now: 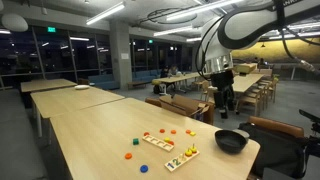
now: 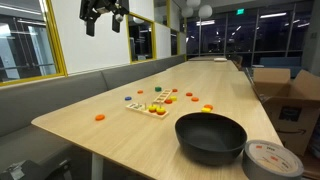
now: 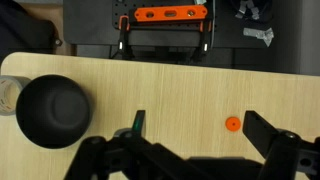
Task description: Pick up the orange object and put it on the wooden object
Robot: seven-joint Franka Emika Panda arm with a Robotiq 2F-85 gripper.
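Observation:
A small orange disc [image 1: 128,155] lies on the pale table near its front edge, apart from the other pieces; it also shows in an exterior view [image 2: 100,118]. The wooden block [image 1: 182,157] with coloured pegs lies near the black bowl [image 1: 231,140]. My gripper [image 1: 224,98] hangs high above the table, open and empty, and also shows at the top of an exterior view [image 2: 105,14]. In the wrist view the open gripper [image 3: 200,125] frames bare table, with an orange disc [image 3: 232,124] far below, close to one finger. I cannot tell which orange piece that is.
A flat wooden board [image 1: 158,141] with red and orange dots and several small coloured pieces lie mid-table. A blue piece [image 1: 143,168] lies near the front edge. The bowl [image 3: 52,110] and a tape roll [image 2: 272,160] sit near a table corner. Chairs stand beyond the table edge.

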